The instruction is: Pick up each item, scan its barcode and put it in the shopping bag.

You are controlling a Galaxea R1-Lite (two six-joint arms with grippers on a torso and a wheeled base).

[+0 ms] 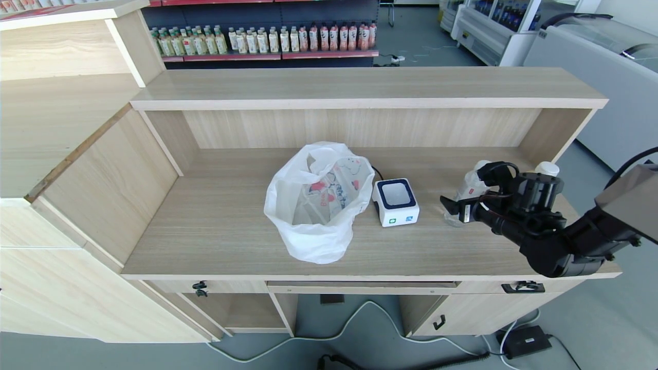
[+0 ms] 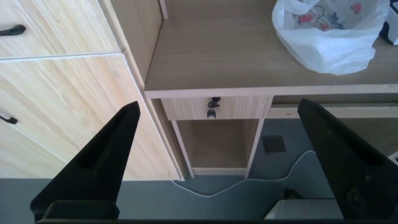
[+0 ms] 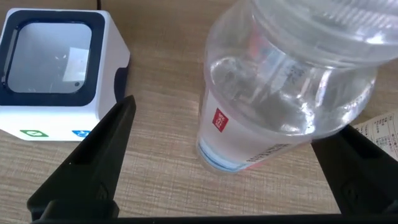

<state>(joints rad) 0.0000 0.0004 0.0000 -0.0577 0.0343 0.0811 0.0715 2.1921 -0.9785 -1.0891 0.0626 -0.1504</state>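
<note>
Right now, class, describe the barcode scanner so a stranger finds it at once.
On the wooden counter, find the white shopping bag near the middle. Right beside it, on the robot's right, sits the scanner: a small white box with a dark-framed window on top, unlike the clear bottle farther right.

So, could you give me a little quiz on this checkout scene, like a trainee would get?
1. True or false: the scanner stands on the robot's left of the shopping bag.
2. Pick one: what stands between the fingers of the right gripper?
A) a clear bottle
B) a tin can
C) a cardboard box
3. Fill the gap: the fingers of the left gripper are ___.

Key:
1. False. The scanner is on the bag's right.
2. A.
3. Open.
</note>
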